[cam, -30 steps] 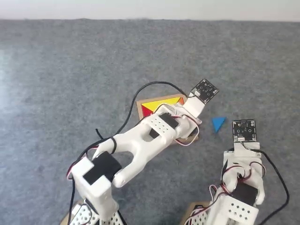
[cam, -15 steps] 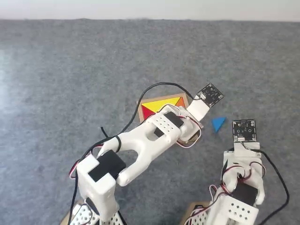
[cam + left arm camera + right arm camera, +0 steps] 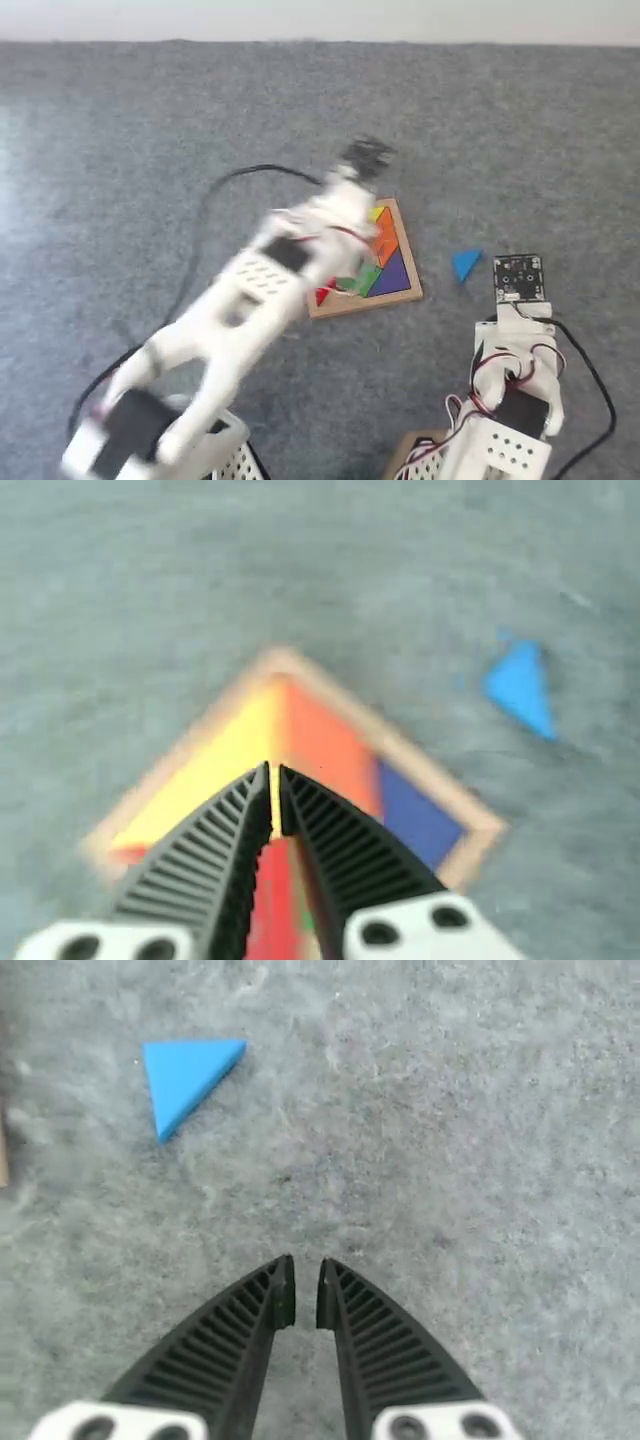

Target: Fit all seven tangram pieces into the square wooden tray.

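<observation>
High view — blue triangle (image 3: 465, 264) lies tip-nearward, beside the tray (image 3: 396, 297).

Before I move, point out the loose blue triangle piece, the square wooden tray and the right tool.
blue triangle piece (image 3: 190, 1072): right wrist view, centre of its face.
square wooden tray (image 3: 411, 272): high view, rim facing the triangle.
right tool (image 3: 305, 1298): right wrist view, midway between fingertips.

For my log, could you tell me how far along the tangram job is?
Yellow, orange, purple, green and red pieces lie in the wooden tray. Nothing is held; the left gripper hangs over it. Left: the blue triangle on the carpet near the right gripper.
</observation>
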You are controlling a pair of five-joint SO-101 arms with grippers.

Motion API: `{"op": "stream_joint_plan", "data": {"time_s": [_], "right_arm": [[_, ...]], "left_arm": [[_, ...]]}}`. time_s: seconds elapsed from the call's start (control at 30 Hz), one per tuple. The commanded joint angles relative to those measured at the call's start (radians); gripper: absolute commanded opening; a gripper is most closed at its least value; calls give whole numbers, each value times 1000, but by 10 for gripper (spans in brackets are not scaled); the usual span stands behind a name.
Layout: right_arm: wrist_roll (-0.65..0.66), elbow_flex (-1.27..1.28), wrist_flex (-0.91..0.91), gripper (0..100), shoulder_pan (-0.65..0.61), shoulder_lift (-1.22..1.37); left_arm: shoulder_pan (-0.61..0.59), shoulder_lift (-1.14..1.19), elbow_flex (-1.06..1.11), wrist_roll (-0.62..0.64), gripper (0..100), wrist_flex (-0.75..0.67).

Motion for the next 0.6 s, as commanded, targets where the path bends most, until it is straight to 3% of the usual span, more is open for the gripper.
{"op": "stream_joint_plan", "data": {"time_s": [0.0, 0.13, 0.27, 0.43, 0.57], "right_arm": [[-5, -35, -61, 55, -53, 1], [-8, -118, -68, 55, -148, 8], [-5, -249, -70, 55, -196, 124], [12, -451, -110, 55, -243, 501], [-133, -677, -162, 55, -248, 923]], "left_arm": [[-354, -279, 67, 35, 17, 110], [-680, -334, 76, 31, 46, 299], [-864, -338, 130, 6, 155, 365], [-927, -342, 251, 8, 177, 238], [-927, -342, 315, 8, 177, 143]]}}
